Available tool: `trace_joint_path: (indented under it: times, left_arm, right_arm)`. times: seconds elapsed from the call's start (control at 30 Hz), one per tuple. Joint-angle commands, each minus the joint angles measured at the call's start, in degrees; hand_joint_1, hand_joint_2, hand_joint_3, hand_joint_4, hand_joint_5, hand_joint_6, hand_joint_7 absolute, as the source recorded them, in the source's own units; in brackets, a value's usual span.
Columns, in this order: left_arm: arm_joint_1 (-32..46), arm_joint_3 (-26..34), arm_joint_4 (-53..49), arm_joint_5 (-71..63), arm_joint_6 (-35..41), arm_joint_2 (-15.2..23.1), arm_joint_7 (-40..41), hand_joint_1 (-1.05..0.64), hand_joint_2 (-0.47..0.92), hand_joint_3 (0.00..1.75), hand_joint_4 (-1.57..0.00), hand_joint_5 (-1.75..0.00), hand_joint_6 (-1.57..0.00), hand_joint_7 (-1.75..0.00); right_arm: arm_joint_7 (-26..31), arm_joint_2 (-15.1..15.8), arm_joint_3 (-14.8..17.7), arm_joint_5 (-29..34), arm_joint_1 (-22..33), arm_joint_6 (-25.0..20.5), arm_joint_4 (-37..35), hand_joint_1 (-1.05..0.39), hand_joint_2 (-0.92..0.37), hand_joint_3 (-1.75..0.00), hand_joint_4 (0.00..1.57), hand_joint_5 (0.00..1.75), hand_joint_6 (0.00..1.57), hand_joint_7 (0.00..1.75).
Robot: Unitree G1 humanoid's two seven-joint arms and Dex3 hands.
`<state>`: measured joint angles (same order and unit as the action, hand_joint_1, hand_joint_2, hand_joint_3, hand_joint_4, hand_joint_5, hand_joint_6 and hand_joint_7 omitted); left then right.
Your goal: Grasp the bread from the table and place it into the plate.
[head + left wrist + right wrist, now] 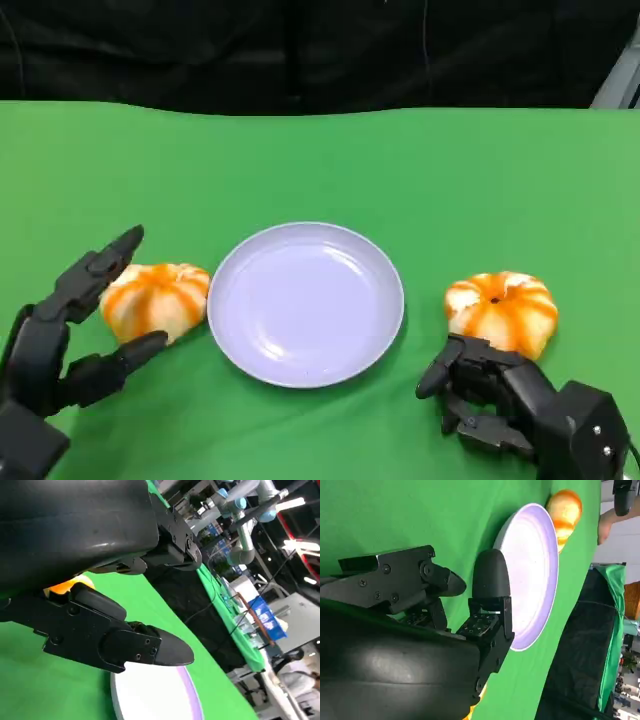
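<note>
In the head view, a plate (305, 303) is seen near the middle of the green bench (320, 160), toward its near edge. Two breads are seen: the left bread (155, 299) just beside the plate's left rim, and the right bread (502, 311) a little apart from its right rim. The left robot hand (75, 335) is spread open in the air above the left bread, one finger raised over its far side and another also raised, well above the bread and not touching it; no grip has been closed. The right robot hand (500, 395) is held low at the near edge, just in front of the right bread, fingers curled in with nothing held.

In the left wrist view, the left robot hand's fingers (130, 645) are shown parted, with a patch of the left bread (67, 586) between shell and finger and the plate's rim (187, 695) close beyond.

In the right wrist view, the curled fingers (490, 580) are seen before the plate, with the left bread (564, 510) past its far rim.

A risk is judged here: the soft, round bread could be nudged against the plate's rim or rolled away if the near finger closes first, and the plate itself could be shifted. If it is squeezed off-centre, the bread may slip out during the lift.
</note>
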<state>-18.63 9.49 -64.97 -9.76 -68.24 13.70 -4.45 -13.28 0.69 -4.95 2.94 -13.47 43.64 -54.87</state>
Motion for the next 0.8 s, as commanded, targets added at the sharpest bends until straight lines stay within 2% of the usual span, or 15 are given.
trace_joint_path:
  times: [0.03, 0.43, 0.63, 0.8]
  left_arm:
    - [-0.8, -2.6, 1.35, -7.5, 2.61, 3.51, 9.28, -0.76, 0.92, 0.31, -0.28, 0.0, -0.48, -0.04]
    - [-3.68, -12.84, 1.9, -21.34, 11.83, 8.95, 26.17, -0.77, 0.92, 0.32, -0.3, -0.02, -0.6, -0.04]
    - [-5.86, -17.55, 0.64, -23.89, 17.03, 10.04, 28.01, -0.75, 0.92, 0.24, -0.31, -0.01, -0.66, -0.04]
    - [-6.62, -19.42, 0.13, -23.49, 18.58, 10.52, 27.55, -0.73, 0.92, 0.23, -0.31, -0.01, -0.69, -0.04]
  right_arm:
    - [0.3, 0.78, 0.2, 0.55, 1.01, -1.54, -0.75, 0.04, -0.86, -0.68, 0.68, 1.73, 0.73, 1.34]
    - [0.32, 0.77, 0.18, 0.49, 0.78, -0.96, -1.3, 0.05, -0.85, -0.69, 0.69, 1.71, 0.73, 1.33]
    - [0.23, 0.77, 0.31, 0.27, 0.81, -1.11, -1.15, 0.05, -0.86, -0.69, 0.7, 1.7, 0.74, 1.32]
    - [0.54, 0.73, 0.16, 0.59, 0.81, -1.03, -1.1, 0.05, -0.86, -0.68, 0.7, 1.71, 0.74, 1.31]
